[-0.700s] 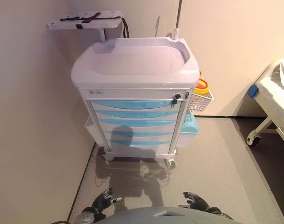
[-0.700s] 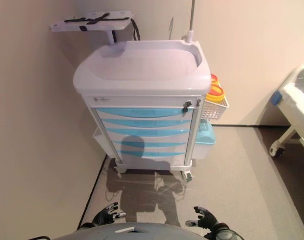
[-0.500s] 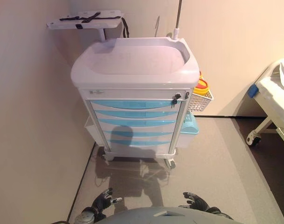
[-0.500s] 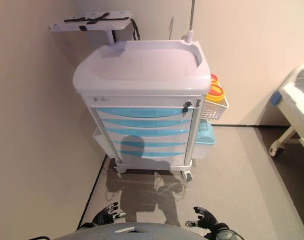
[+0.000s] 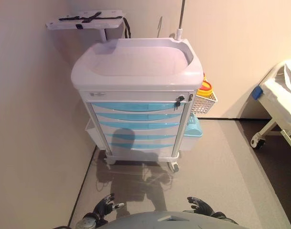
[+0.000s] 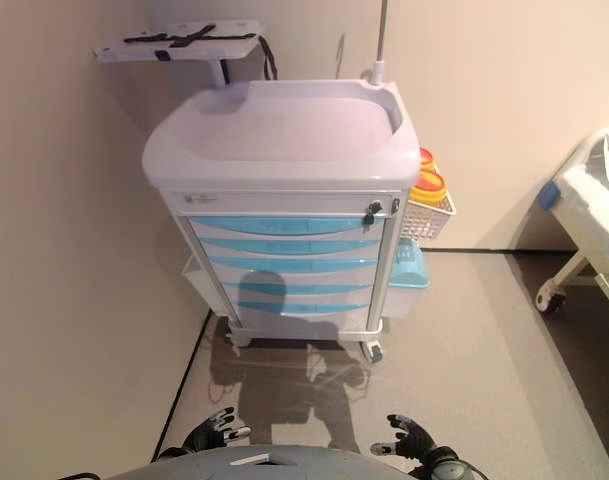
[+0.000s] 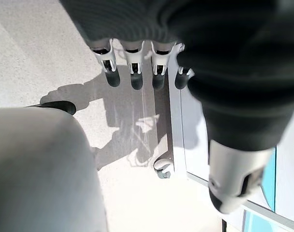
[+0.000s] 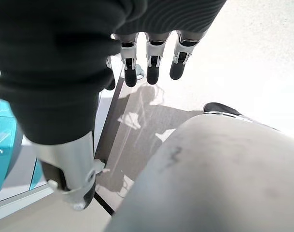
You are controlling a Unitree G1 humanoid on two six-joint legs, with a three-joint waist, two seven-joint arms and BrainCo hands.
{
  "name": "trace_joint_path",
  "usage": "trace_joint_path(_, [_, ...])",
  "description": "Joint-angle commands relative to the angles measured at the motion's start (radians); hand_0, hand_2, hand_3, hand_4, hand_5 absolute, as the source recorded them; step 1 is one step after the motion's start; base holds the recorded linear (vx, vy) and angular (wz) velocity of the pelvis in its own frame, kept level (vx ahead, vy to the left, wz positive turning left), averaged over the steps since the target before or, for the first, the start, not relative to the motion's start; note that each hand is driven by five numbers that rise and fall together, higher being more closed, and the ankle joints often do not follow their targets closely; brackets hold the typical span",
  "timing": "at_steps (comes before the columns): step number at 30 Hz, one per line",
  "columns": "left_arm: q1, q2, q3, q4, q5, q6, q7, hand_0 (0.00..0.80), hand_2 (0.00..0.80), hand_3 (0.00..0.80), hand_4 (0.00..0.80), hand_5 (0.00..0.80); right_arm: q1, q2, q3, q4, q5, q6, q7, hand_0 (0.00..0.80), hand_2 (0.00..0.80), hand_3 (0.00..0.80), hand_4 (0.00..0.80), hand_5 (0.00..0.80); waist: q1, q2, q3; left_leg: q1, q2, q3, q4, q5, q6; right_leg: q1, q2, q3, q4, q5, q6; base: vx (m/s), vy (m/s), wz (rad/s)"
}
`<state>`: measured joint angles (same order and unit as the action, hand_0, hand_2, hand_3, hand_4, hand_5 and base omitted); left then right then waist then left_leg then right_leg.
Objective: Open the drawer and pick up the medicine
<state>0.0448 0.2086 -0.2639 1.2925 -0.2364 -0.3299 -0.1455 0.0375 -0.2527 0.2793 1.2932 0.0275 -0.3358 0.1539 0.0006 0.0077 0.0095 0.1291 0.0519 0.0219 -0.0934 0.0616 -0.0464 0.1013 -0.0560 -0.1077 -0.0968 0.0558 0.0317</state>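
A white medical cart [image 5: 138,67] with a stack of pale blue drawers [image 5: 137,125] fills the upper centre of the frame, pushed into the corner of the room so its back and one side sit near the walls; every drawer front looks flush, so nothing is open yet and the medicine, presumably inside one of them, is not visible; a small key lock [image 5: 180,100] sits at the upper right of the drawer stack, and whether it is locked cannot be told; a wire basket [image 5: 204,101] holding yellow containers hangs on the cart's right side, within reach of whoever stands at the front; a tray on a post [image 5: 85,20] stands at the upper left; part of a bed [image 5: 279,102] shows at the right edge; the left hand [image 5: 105,206] and right hand [image 5: 199,206] hang low at the bottom edge, well apart from the cart, fingers straight and relaxed and holding nothing, which suits an approach that has not yet reached the drawers
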Motion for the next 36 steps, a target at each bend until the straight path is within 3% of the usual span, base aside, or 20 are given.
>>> trace_joint_path(1, [-0.06, -0.036, 0.059, 0.066, -0.009, -0.013, 0.021, 0.0, 0.0, 0.0, 0.0, 0.0, -0.072, 0.064, 0.001, 0.041, -0.005, -0.047, -0.017, 0.0, 0.0, 0.0, 0.0, 0.0, 0.008, -0.034, 0.047, 0.007, -0.07, -0.014, 0.007, -0.062, 0.054, 0.013, -0.016, -0.008, 0.042, -0.002, 0.032, 0.085, 0.004, -0.06])
trace_joint_path(9, [-0.074, -0.036, 0.056, 0.055, -0.039, -0.015, 0.042, 0.0, 0.0, 0.0, 0.0, 0.0, -0.073, 0.058, 0.004, 0.036, 0.01, -0.053, -0.031, 0.0, 0.0, 0.0, 0.0, 0.0, -0.002, -0.03, 0.076, -0.027, -0.068, -0.013, 0.031, -0.063, 0.063, -0.034, -0.015, 0.009, 0.092, -0.021, 0.022, 0.05, 0.027, -0.02])
trace_joint_path(17, [-0.128, -0.036, 0.067, 0.018, -0.193, -0.056, 0.044, 0.0, 0.0, 0.0, 0.0, 0.0, -0.085, 0.036, 0.014, -0.006, 0.02, -0.081, -0.105, 0.0, 0.0, 0.0, 0.0, 0.0, -0.017, -0.033, 0.137, -0.096, -0.067, -0.015, 0.076, -0.07, 0.073, -0.117, -0.014, 0.034, 0.148, -0.027, 0.012, 0.021, 0.047, -0.04])
trace_joint_path(26, [-0.29, -0.015, 0.09, -0.071, -0.37, -0.126, 0.014, 0.0, 0.0, 0.0, 0.0, 0.0, -0.161, 0.012, 0.049, -0.074, 0.056, -0.082, -0.127, 0.0, 0.0, 0.0, 0.0, 0.0, -0.042, -0.052, 0.259, -0.253, -0.074, 0.027, 0.175, -0.08, 0.09, -0.274, -0.01, 0.113, 0.197, 0.005, 0.017, -0.112, 0.056, -0.17])
trace_joint_path(36, [-0.474, 0.081, 0.143, -0.23, -0.609, -0.166, -0.043, 0.0, 0.0, 0.0, 0.0, 0.0, -0.184, 0.001, 0.079, -0.107, 0.098, -0.076, -0.103, 0.0, 0.0, 0.0, 0.0, 0.0, -0.08, -0.126, 0.332, -0.404, -0.074, 0.065, 0.346, -0.136, 0.107, -0.38, 0.008, 0.208, 0.24, 0.042, 0.033, -0.035, -0.014, -0.25])
